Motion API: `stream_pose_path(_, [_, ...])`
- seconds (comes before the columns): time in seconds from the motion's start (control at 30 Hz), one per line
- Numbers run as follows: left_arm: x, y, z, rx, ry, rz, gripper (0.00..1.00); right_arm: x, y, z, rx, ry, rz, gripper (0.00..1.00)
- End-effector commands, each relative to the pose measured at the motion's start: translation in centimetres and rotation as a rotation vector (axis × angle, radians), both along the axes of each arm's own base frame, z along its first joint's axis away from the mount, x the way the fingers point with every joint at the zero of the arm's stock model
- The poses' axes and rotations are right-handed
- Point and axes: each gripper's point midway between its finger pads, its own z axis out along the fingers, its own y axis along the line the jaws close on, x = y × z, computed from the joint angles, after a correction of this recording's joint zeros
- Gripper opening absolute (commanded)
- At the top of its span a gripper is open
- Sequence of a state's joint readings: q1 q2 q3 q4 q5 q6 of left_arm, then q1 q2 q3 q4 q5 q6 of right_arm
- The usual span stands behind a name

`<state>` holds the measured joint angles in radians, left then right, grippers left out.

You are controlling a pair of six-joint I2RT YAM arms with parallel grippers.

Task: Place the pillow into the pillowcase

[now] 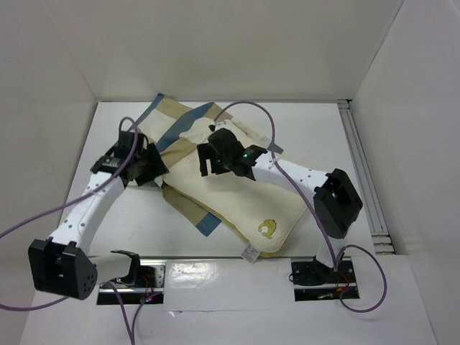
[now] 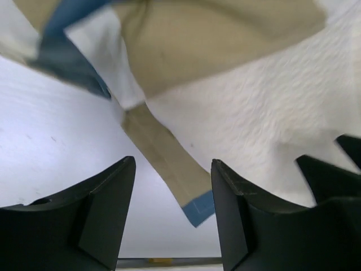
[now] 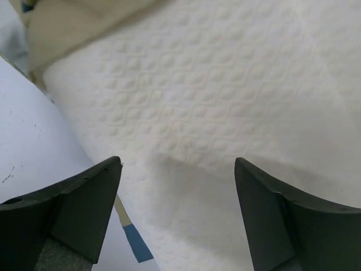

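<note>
Top external view is showing the plump cream quilted pillow with olive-yellow piping (image 1: 248,205) lying diagonally on the white table (image 1: 126,226). The limp blue, tan and white checked pillowcase (image 1: 176,122) is bunching over and under its far end, and the yellow-emblem corner is sticking out toward the arm bases. The left gripper (image 1: 147,169) is sitting at the case's left edge, jaws spread and gripping nothing. The right gripper (image 1: 208,162) is hovering over bare quilting, also spread wide and pinching nothing.
</note>
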<state>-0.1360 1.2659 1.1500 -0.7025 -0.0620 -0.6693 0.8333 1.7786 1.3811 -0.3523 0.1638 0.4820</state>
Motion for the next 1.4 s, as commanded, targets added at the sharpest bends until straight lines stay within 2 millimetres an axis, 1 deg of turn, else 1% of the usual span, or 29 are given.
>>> stream_pose_path(0.0, [-0.2, -2.7, -1.5, -0.183, -0.083, 0.03, 0.68, 0.7, 1.6, 3.7, -0.015, -0.102, 0.073, 0.9])
stream_pose_path(0.03, [-1.5, -3.1, -3.8, -0.189, -0.047, 0.03, 0.68, 0.5, 2.2, 4.8, -0.022, -0.131, 0.098, 0.92])
stream_pose_path(0.07, [-1.5, -3.4, -3.7, -0.204, -0.082, 0.039, 0.68, 0.2, 2.5, 4.5, -0.046, -0.127, 0.12, 0.92])
stream_pose_path(0.1, [-1.9, -3.0, -4.8, -0.198, -0.059, 0.068, 0.67, 0.3, 2.5, 5.0, -0.051, -0.14, 0.131, 0.92])
stream_pose_path(0.13, [-2.7, -2.4, -6.3, -0.166, -0.035, 0.103, 0.66, 0.3, 3.4, 5.3, -0.062, -0.153, 0.168, 0.93])
stream_pose_path(0.2, [-2.5, -2.1, -7.4, -0.162, -0.049, 0.127, 0.66, -0.2, 4.3, 5.1, -0.083, -0.143, 0.221, 0.94])
stream_pose_path(0.23, [-3.0, -1.8, -8.8, -0.146, -0.034, 0.138, 0.66, 0.0, 4.6, 5.2, -0.088, -0.146, 0.238, 0.94])
stream_pose_path(0.27, [-3.1, -1.5, -9.3, -0.147, -0.032, 0.165, 0.66, -0.1, 5.5, 5.4, -0.094, -0.156, 0.27, 0.94])
stream_pose_path(0.3, [-3.1, -1.5, -9.6, -0.148, -0.036, 0.164, 0.66, -0.5, 6.1, 5.2, -0.094, -0.146, 0.288, 0.94])
stream_pose_path(0.33, [-2.8, -1.3, -10.1, -0.159, -0.045, 0.171, 0.66, -0.4, 6.2, 5.7, -0.094, -0.16, 0.296, 0.94])
stream_pose_path(0.43, [-2.2, -0.8, -10.9, -0.157, -0.043, 0.191, 0.66, -0.4, 6.7, 5.1, -0.097, -0.148, 0.32, 0.94])
stream_pose_path(0.47, [-2.3, -0.6, -11.6, -0.145, -0.032, 0.2, 0.66, -0.4, 6.7, 5.1, -0.097, -0.148, 0.32, 0.94])
stream_pose_path(0.53, [-1.8, -0.7, -11.7, -0.148, -0.044, 0.199, 0.66, -0.6, 6.8, 5.1, -0.091, -0.143, 0.329, 0.94])
stream_pose_path(0.6, [-1.2, -0.2, -12.0, -0.122, -0.066, 0.206, 0.64, -0.7, 6.7, 4.8, -0.097, -0.136, 0.33, 0.94])
stream_pose_path(0.73, [-0.7, 0.6, -13.6, -0.082, -0.043, 0.232, 0.58, -1.1, 6.8, 4.6, -0.093, -0.121, 0.346, 0.94])
stream_pose_path(0.87, [-0.5, 0.6, -14.5, -0.089, -0.045, 0.24, 0.54, -1.3, 6.7, 4.4, -0.096, -0.11, 0.353, 0.94])
stream_pose_path(0.97, [-0.3, 0.1, -14.6, -0.119, -0.064, 0.233, 0.48, -1.6, 6.7, 4.3, -0.097, -0.099, 0.361, 0.94])
stream_pose_path(1.0, [-0.1, 0.2, -14.4, -0.129, -0.073, 0.235, 0.44, -1.5, 6.7, 3.8, -0.104, -0.092, 0.362, 0.94])
stream_pose_path(1.03, [0.1, 0.2, -14.3, -0.132, -0.082, 0.234, 0.41, -1.5, 6.7, 4.1, -0.103, -0.093, 0.361, 0.94])
stream_pose_path(1.07, [-0.3, 0.2, -15.0, -0.127, -0.063, 0.235, 0.35, -1.8, 6.7, 3.5, -0.109, -0.075, 0.372, 0.95])
stream_pose_path(1.1, [0.0, 0.0, -14.7, -0.137, -0.075, 0.228, 0.3, -1.8, 6.7, 3.5, -0.109, -0.074, 0.372, 0.95])
stream_pose_path(1.13, [0.1, 0.0, -15.1, -0.136, -0.069, 0.229, 0.26, -2.0, 7.2, 3.4, -0.109, -0.074, 0.381, 0.95])
stream_pose_path(1.17, [0.0, -0.1, -15.1, -0.136, -0.068, 0.216, 0.24, -2.0, 7.5, 3.7, -0.098, -0.077, 0.387, 0.96])
stream_pose_path(1.2, [0.2, -0.2, -15.2, -0.135, -0.063, 0.216, 0.12, -2.1, 7.4, 2.9, -0.12, -0.066, 0.397, 0.96])
stream_pose_path(1.23, [0.2, -0.3, -15.2, -0.142, -0.061, 0.21, 0.04, -2.1, 8.2, 2.9, -0.121, -0.076, 0.413, 0.98])
stream_pose_path(1.27, [0.5, -0.3, -15.2, -0.136, -0.06, 0.203, 0.0, -1.9, 8.2, 2.5, -0.135, -0.069, 0.408, 0.98])
stream_pose_path(1.3, [0.2, -0.3, -15.6, -0.131, -0.041, 0.204, 0.0, -2.1, 8.4, 2.0, -0.164, -0.065, 0.42, 0.99])
stream_pose_path(1.33, [0.3, -0.3, -15.4, -0.131, -0.04, 0.204, 0.0, -1.9, 8.5, 1.8, -0.173, -0.064, 0.414, 0.99])
stream_pose_path(1.37, [0.1, -0.3, -15.5, -0.128, -0.032, 0.205, 0.0, -1.6, 9.2, 1.3, -0.19, -0.077, 0.418, 0.99])
